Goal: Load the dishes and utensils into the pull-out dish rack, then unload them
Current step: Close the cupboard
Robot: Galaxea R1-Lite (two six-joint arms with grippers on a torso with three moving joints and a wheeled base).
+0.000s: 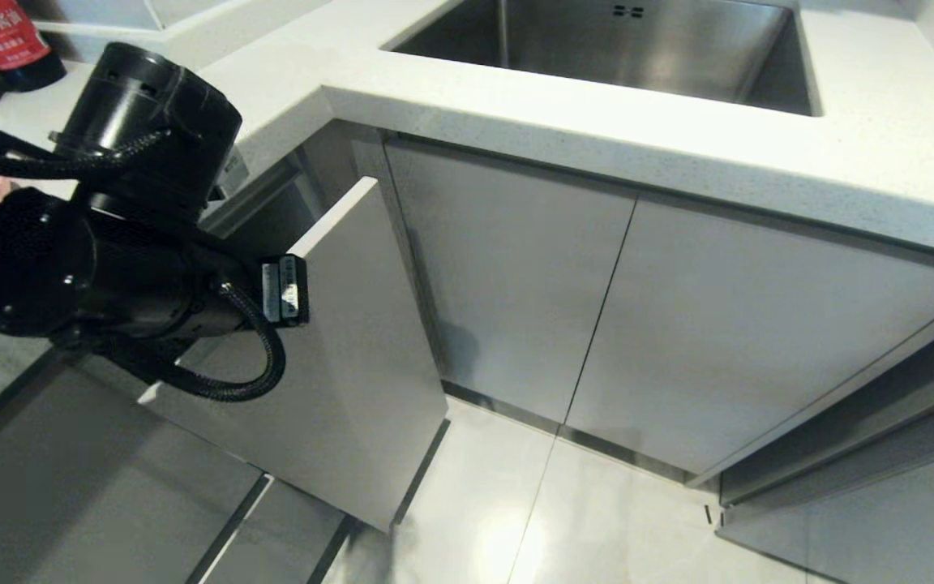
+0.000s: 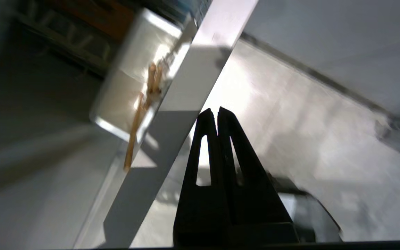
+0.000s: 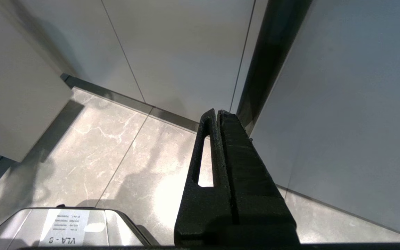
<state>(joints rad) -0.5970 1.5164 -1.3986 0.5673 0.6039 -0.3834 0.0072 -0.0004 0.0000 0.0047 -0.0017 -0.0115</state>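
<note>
Left gripper (image 2: 217, 110) pressed together and empty at frame centre, chopsticks (image 2: 143, 104) in white utensil box (image 2: 123, 86) upper left, right gripper (image 3: 217, 111) pressed together over floor tiles (image 3: 123, 146)

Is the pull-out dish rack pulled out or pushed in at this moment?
Pulled out: the pale grey front panel stands forward of the neighbouring cabinet doors, and the chopsticks show in the utensil box behind it.

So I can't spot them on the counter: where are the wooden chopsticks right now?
In the left wrist view, the chopsticks stand in the white utensil box just behind the pulled-out rack's pale front panel, beside the shut, empty left gripper.
</note>
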